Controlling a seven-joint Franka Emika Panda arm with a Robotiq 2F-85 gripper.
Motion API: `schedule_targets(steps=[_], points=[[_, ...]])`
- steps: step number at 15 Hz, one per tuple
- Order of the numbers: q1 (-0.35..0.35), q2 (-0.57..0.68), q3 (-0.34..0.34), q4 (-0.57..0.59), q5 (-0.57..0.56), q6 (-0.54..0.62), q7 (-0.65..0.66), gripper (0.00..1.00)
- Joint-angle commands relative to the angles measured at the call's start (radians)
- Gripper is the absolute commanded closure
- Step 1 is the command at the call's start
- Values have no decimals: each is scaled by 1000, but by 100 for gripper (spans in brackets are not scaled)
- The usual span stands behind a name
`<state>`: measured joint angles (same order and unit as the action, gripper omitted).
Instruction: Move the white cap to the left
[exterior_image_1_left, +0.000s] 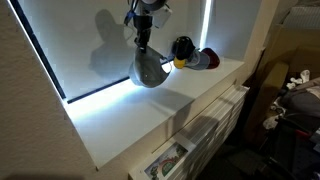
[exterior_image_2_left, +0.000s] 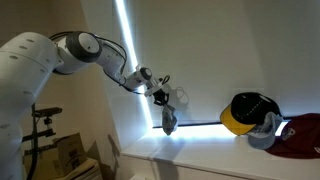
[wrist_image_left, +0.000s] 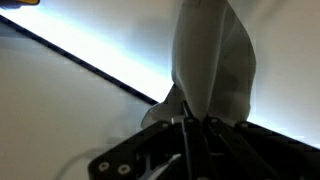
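Observation:
The white cap (exterior_image_1_left: 148, 68) hangs from my gripper (exterior_image_1_left: 144, 44), lifted clear above the white windowsill (exterior_image_1_left: 150, 115). It also shows as a pale-grey hanging shape in an exterior view (exterior_image_2_left: 169, 121), below the gripper (exterior_image_2_left: 162, 97). In the wrist view the cap's fabric (wrist_image_left: 215, 60) is pinched between the shut fingers (wrist_image_left: 193, 122) and fills the upper middle.
A dark cap with a yellow brim (exterior_image_1_left: 184, 48) (exterior_image_2_left: 246, 112) sits on the sill, with a red and grey item (exterior_image_1_left: 205, 59) (exterior_image_2_left: 285, 133) beside it. A lit window blind (exterior_image_1_left: 80, 40) stands right behind. A drawer unit (exterior_image_1_left: 210, 120) lies below the sill.

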<state>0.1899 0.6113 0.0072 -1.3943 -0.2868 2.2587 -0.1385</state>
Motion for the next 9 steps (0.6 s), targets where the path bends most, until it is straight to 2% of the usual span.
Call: schedule_targets(steps=[1, 6, 7, 8, 9], points=[[-56, -12, 91, -9, 66, 45, -178, 99], [-140, -37, 225, -39, 233, 74, -460, 99], [-146, -31, 234, -34, 252, 64, -485, 99], [-149, -22, 236, -29, 261, 61, -505, 71], [-149, -18, 233, -27, 267, 53, -511, 70]])
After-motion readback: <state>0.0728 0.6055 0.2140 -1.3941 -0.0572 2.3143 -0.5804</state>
